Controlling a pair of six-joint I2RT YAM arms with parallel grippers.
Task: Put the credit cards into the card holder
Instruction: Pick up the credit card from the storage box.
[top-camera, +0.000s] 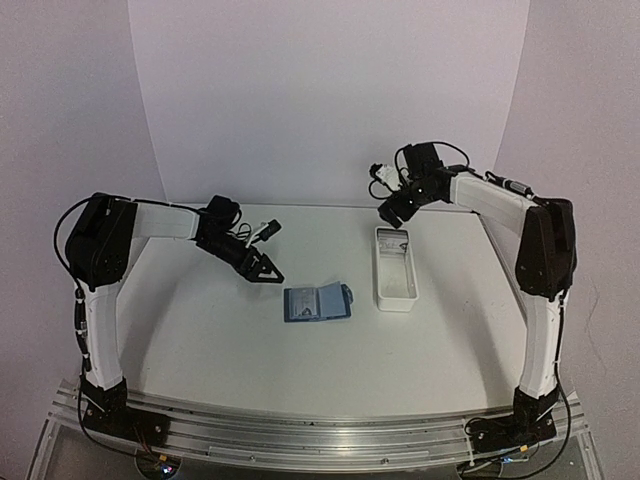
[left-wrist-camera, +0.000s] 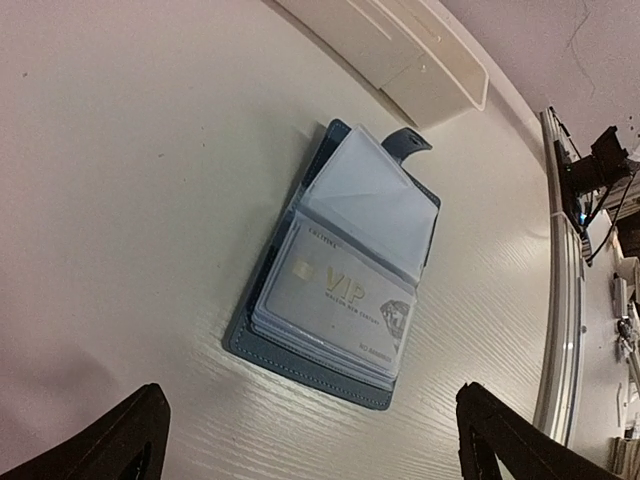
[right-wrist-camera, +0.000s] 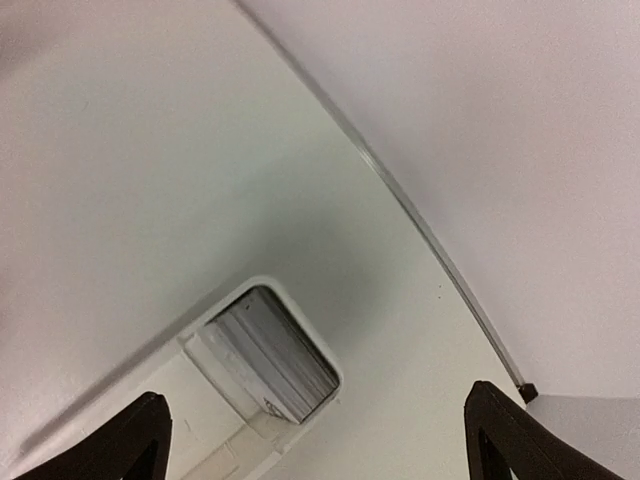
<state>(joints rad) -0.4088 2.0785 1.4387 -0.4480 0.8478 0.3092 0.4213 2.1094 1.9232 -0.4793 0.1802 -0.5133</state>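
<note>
The card holder (top-camera: 317, 302) lies opened flat near the centre of the counter (top-camera: 210, 340), just left of the long white tray (top-camera: 397, 291) and apart from it. Its blue cover faces down, and its clasp tab (left-wrist-camera: 408, 143) points toward the tray. A block of clear sleeves fills the holder. The uppermost sleeve (left-wrist-camera: 372, 205) is raised and folded back toward the tab. Beneath it, the next sleeve contains a grey card (left-wrist-camera: 345, 300) printed with "VIP" in gold lettering. The tray holds a stack of cards (right-wrist-camera: 275, 355) in its far end compartment, packed together and seen edge-on. The rest of the tray shows only white interior. The left gripper (left-wrist-camera: 310, 415) hangs above the counter to the left of the card holder, released, with its fingers spread wide and grasping nothing. The right gripper (right-wrist-camera: 315, 400) hangs above the far end of the tray, also released and grasping nothing.
</note>
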